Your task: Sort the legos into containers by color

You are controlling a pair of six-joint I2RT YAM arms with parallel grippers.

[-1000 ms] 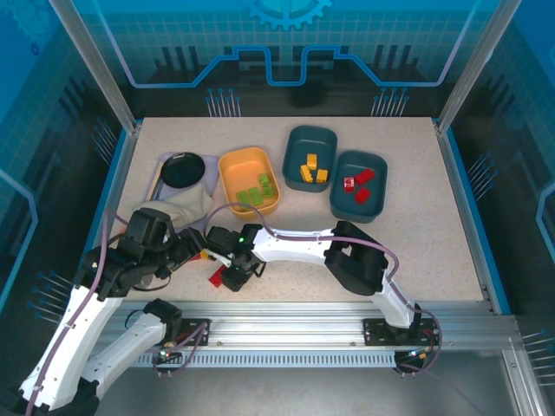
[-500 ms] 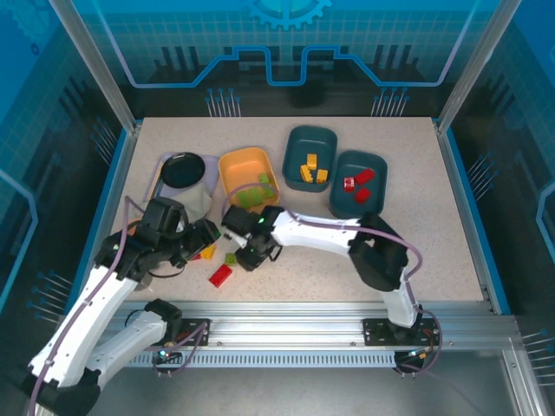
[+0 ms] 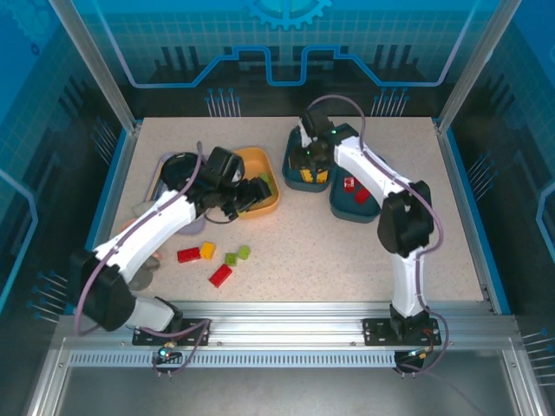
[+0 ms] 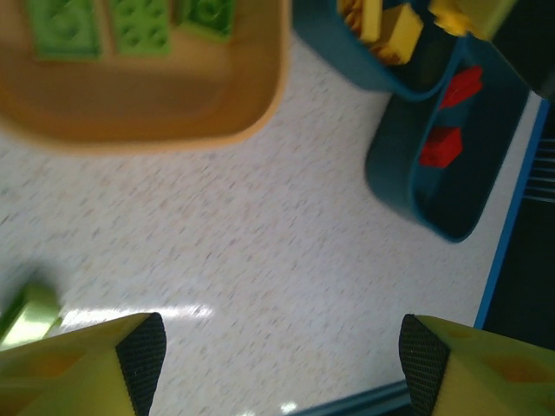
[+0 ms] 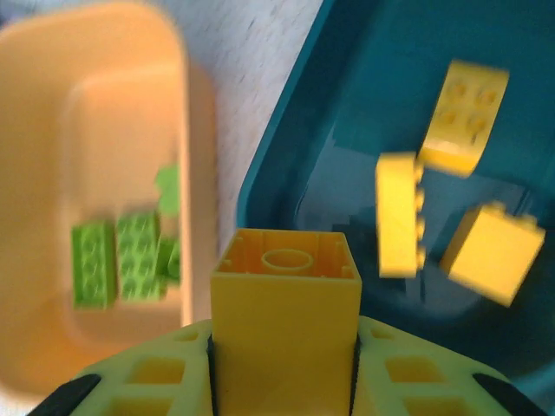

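I see the table (image 3: 451,251), pale and speckled, under both arms. The orange bin (image 3: 236,166) lies just ahead of my left gripper (image 4: 282,351). In the left wrist view its near rim curves across the top, and green bricks (image 4: 139,22) lie flat on its floor. That gripper stands wide, its pads (image 4: 143,347) well apart with bare table between them. Ahead and to its right sit two teal bins, close together; I cannot tell whether they touch. The right teal bin (image 4: 395,178) shows two red bricks (image 4: 440,146).

My right gripper (image 5: 286,368) hangs over the near edge of the left teal bin (image 5: 347,78), with the orange bin to its left. It is clamped on a yellow brick (image 5: 286,295), hollow underside toward the wrist camera, a finger against each side. Three more yellow bricks (image 5: 399,217) lie blurred on the bin floor, ahead and right of the held one.

Behind the left gripper, toward the arm bases, five loose bricks rest on the table: a red brick (image 3: 188,254), a loose yellow brick (image 3: 207,250) just beside it, a green pair (image 3: 231,257), and a second red brick (image 3: 220,276) nearest the bases. A green brick (image 4: 26,312) shows blurred just left of the left pad.
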